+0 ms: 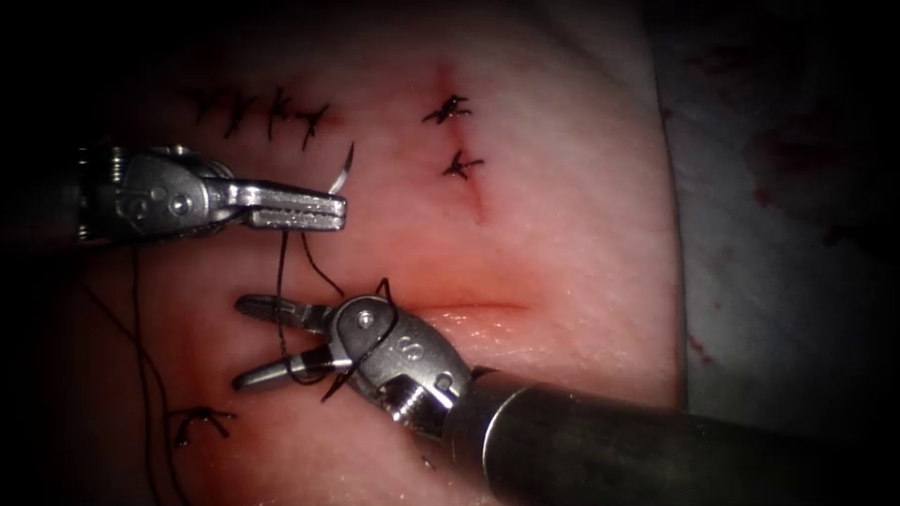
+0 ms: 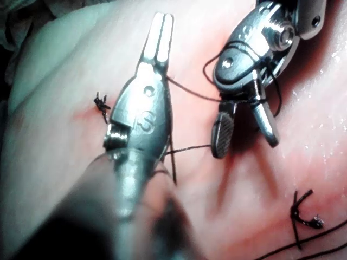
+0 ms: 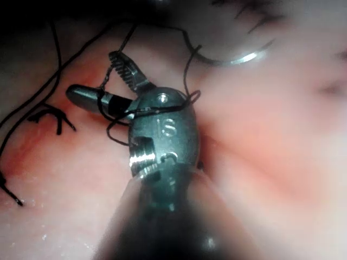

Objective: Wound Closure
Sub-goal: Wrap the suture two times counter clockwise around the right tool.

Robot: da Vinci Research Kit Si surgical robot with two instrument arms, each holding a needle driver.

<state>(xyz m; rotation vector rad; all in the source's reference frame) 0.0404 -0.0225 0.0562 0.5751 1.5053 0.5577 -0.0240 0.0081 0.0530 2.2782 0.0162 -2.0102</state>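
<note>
Left claw (image 1: 339, 210) clenched shut, right claw (image 1: 251, 342) spread wide, thread (image 1: 281, 272) draped over it

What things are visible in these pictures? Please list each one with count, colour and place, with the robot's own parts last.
tissue: one, pink, under everything.
cut: one, reddish, beside the right gripper.
needle: one, silver, curved, loose behind the left gripper, outside the tissue.
thread: one, black, hanging from the left gripper, wound around the right gripper.
tied stitches: several, black, along the upper tissue and at lower left.
cloth: one, white, stained red, right of the tissue.
left gripper: one, silver, shut.
right gripper: one, silver, open, holding nothing between its jaws.
</note>
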